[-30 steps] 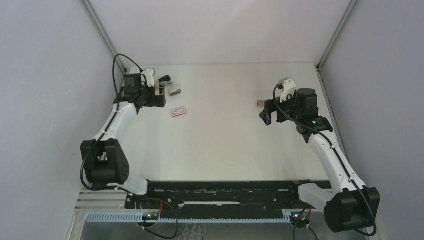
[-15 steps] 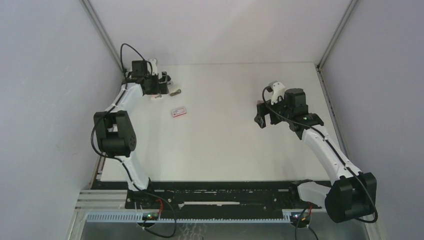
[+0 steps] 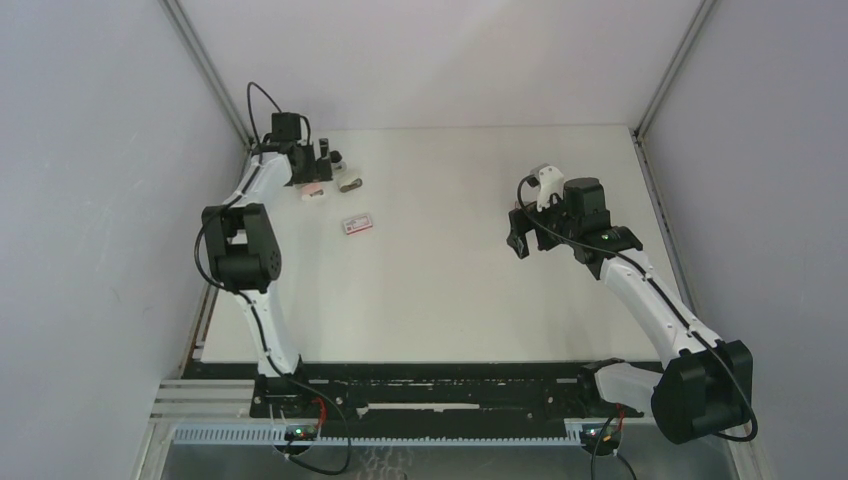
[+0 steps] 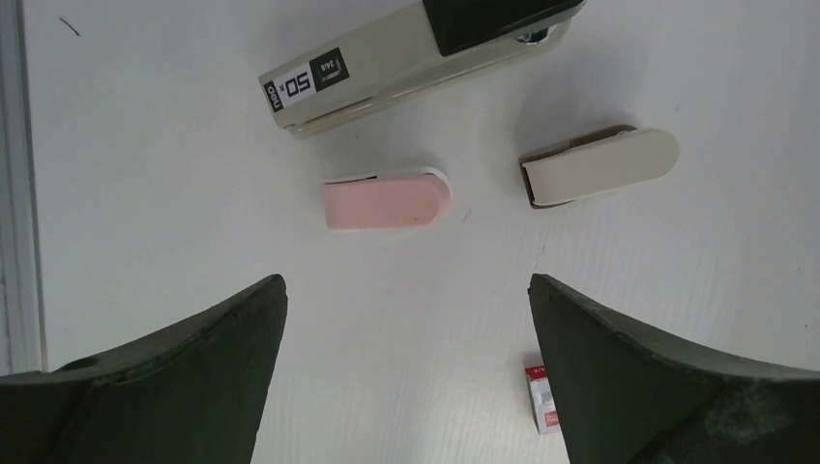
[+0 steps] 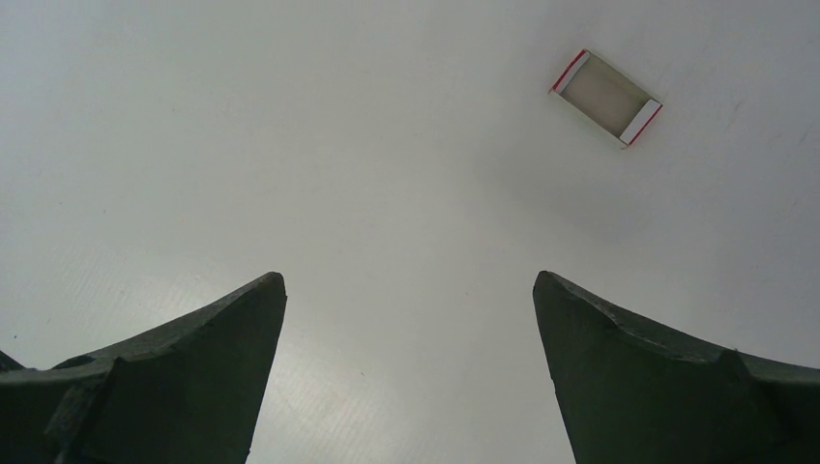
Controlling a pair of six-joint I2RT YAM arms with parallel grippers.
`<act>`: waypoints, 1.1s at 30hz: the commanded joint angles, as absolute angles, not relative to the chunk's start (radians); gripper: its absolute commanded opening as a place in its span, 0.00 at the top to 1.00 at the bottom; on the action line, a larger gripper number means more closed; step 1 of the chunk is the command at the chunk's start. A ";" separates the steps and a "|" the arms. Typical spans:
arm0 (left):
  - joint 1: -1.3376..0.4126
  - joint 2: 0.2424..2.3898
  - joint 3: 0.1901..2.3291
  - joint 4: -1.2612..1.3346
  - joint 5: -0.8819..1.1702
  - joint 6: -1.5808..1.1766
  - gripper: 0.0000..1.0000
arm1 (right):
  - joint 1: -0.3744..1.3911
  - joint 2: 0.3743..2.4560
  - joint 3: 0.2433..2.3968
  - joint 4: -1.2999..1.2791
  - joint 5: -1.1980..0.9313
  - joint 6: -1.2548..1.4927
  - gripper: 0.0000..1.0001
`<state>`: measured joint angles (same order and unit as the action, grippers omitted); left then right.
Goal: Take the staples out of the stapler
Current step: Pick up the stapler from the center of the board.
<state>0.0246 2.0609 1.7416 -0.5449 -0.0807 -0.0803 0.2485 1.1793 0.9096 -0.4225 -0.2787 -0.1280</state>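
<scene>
- Since the earlier frames, the left arm has swung in toward the far-left corner of the tabletop, its elbow now opened out; the right arm has drifted slightly toward the centre
- Left hand: fingers spread fully apart, holding nothing and touching nothing, hovering over a group of three staplers
- Right hand: fingers likewise spread wide and empty, hanging above bare tabletop on the right side
- Large stapler: beige with a black top, lying at a slant farthest from the left hand, a label reading "50" on its near end; the frame's upper edge cuts it off
- Pink stapler: small, lying flat just in front of the large one, apart from it
- Cream stapler: small, lying beside the pink one, apart from it
- Pink-and-white box: near the staplers, toward the centre; in the left wrist view only a corner shows beside the finger
- Open box tray: shallow, red-edged, lying ahead of the right hand; its contents cannot be made out
- Staples: none can be made out in any view, and whether any stapler is loaded cannot be told
</scene>
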 commanded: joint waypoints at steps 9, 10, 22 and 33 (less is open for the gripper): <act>0.036 2.105 1.821 -0.580 -0.078 -0.125 0.00 | 0.253 1.157 0.937 -0.405 -0.262 -0.149 0.00; 0.037 2.116 1.832 -0.587 -0.075 -0.128 0.00 | 0.253 1.156 0.937 -0.405 -0.261 -0.148 0.00; 0.082 2.218 1.946 -0.652 -0.011 -0.168 0.00 | 0.252 1.158 0.937 -0.405 -0.247 -0.156 0.00; 0.095 2.284 2.008 -0.679 0.021 -0.203 0.03 | 0.250 1.164 0.937 -0.405 -0.241 -0.161 0.00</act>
